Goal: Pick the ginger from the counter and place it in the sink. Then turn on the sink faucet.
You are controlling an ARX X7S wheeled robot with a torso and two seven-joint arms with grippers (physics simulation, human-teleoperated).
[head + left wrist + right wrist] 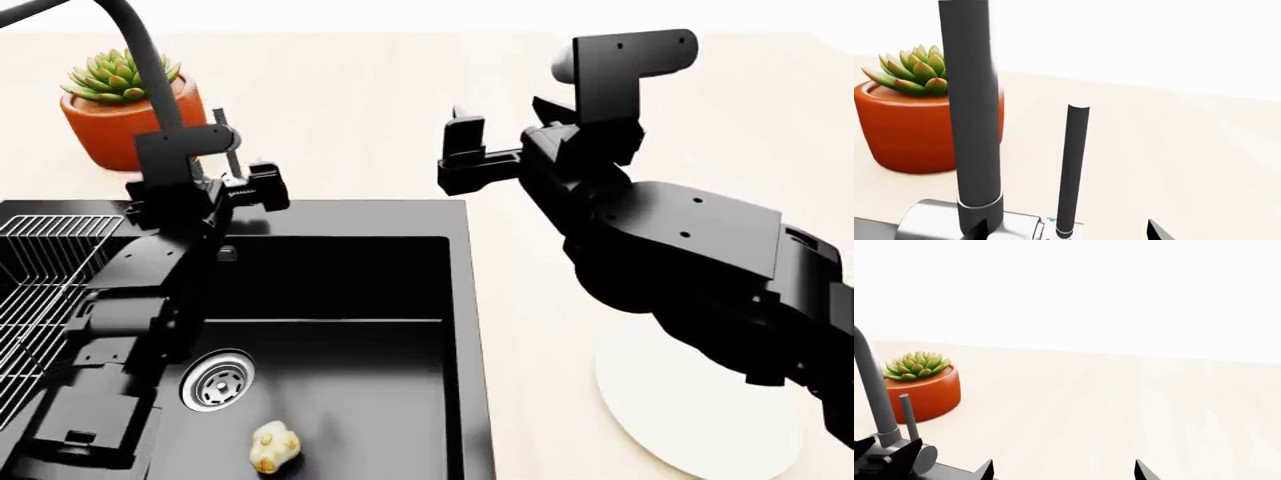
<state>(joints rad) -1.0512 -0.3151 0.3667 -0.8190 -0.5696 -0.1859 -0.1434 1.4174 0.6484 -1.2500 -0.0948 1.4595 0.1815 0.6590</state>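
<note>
Plant pot, white plate, bright backdrop

A green succulent with red-tipped leaves [112, 73] sits in a round terracotta-orange pot [104, 135] at the far left of the surface. A flat white round plate [667, 415] lies near the front right, partly hidden. Behind everything the back wall [1107, 290] is plain bright white.

Beige counter [1121, 405] runs back to white wall. Orange pot with green succulent [924, 385] stands beside grey sink faucet [874, 390]; thin lever upright next to stem. Two dark right gripper [1063, 471] fingertips spread wide apart at near edge.
</note>
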